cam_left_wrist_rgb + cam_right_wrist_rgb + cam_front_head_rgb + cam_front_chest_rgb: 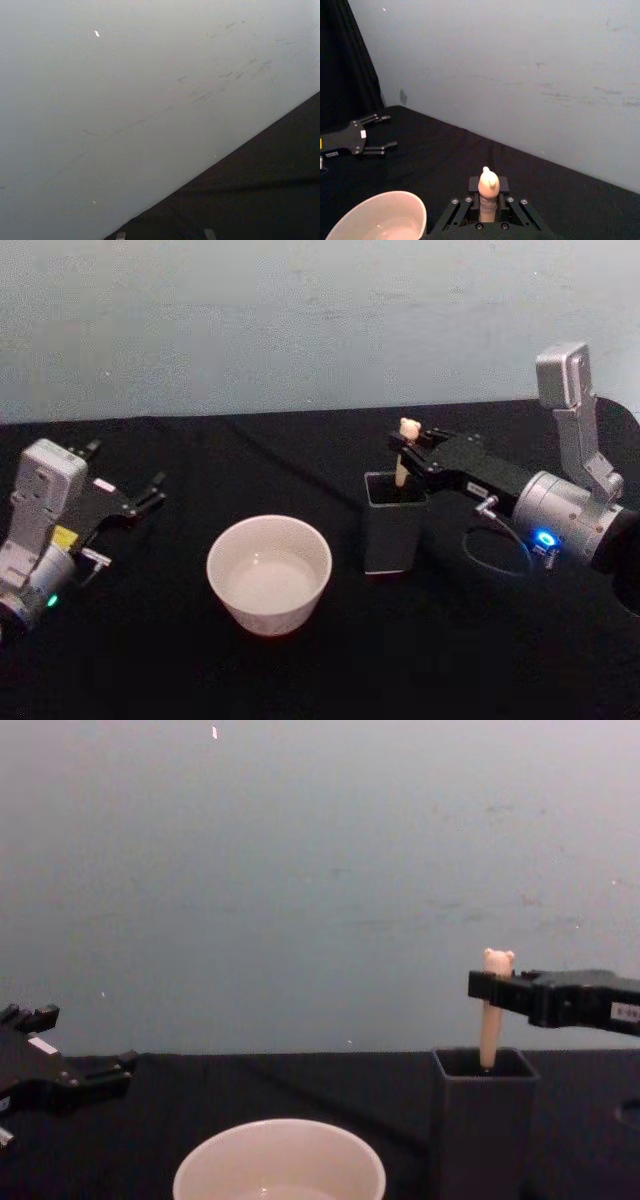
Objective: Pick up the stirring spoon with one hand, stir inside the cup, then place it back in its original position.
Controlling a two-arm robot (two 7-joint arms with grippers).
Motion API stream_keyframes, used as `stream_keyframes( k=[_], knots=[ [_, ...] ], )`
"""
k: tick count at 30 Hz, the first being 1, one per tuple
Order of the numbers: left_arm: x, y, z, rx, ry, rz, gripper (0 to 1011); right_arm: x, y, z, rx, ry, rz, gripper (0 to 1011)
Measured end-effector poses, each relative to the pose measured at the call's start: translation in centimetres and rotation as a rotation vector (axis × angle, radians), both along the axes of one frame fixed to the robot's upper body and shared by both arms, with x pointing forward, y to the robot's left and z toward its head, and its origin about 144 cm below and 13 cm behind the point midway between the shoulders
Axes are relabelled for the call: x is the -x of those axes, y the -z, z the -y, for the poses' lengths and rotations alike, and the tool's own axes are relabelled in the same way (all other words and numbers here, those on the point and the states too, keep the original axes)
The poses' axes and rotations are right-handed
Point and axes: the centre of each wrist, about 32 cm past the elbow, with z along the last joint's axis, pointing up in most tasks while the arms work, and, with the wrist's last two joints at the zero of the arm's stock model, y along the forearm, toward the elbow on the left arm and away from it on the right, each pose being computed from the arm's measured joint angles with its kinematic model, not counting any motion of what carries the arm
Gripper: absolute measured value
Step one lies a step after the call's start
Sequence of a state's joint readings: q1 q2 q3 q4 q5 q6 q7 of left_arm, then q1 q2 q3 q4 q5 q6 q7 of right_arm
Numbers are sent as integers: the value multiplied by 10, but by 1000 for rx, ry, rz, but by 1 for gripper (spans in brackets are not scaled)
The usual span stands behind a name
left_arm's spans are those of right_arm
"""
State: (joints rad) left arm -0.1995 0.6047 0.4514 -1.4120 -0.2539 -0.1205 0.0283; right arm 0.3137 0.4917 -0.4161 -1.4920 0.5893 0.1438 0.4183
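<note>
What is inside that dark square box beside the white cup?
The stirring spoon stands in the box: its cream handle and bear head stick out, gripped by the right gripper. Its stem and bowl are hidden by the box walls. The left gripper sits open, aside.

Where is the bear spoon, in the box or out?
In. The stirring spoon stands upright inside the dark holder, its bear head above the rim, gripped by the right end effector.

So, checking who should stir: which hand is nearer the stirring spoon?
Right. The right hand grips the stirring spoon by its handle above the holder; the left hand sits open far off, beyond the cup.
</note>
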Motion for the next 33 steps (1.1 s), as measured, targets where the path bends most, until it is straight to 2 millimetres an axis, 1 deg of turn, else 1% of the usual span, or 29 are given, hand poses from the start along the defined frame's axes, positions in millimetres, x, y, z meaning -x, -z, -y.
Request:
stream_keyframes(
  k=[18, 33],
  knots=[
    [0, 0, 0, 0, 0, 0, 1001, 1, 4, 4, -32, 36, -66, 214],
    [0, 0, 0, 0, 0, 0, 1001, 6, 6, 6, -36, 21, -105, 214]
  ],
)
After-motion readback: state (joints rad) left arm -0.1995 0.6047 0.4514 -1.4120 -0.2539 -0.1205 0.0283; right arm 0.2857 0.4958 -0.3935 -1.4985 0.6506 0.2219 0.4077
